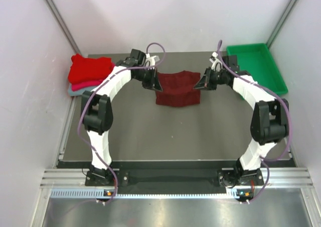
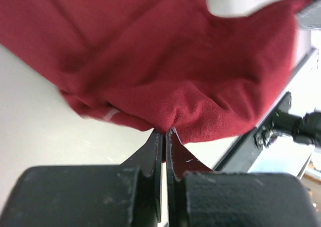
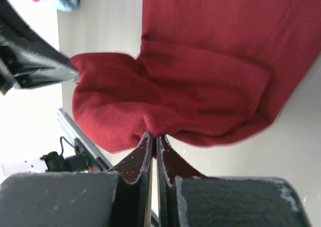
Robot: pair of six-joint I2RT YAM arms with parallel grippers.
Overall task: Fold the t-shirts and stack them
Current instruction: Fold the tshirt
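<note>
You have the maroon t-shirt (image 1: 177, 89) pinched at both ends: left gripper (image 1: 154, 82) clamps its 9 o'clock edge, right gripper (image 1: 200, 84) clamps its 3 o'clock edge.

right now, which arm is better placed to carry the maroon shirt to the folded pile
Left, probably: the left tool is shut on the maroon shirt edge nearest the folded pile; the right tool grips the far edge.

One camera looks down on the tabletop (image 1: 175, 131) from above and behind; both wrist cameras face the same maroon t-shirt (image 1: 177, 89), very close.
</note>
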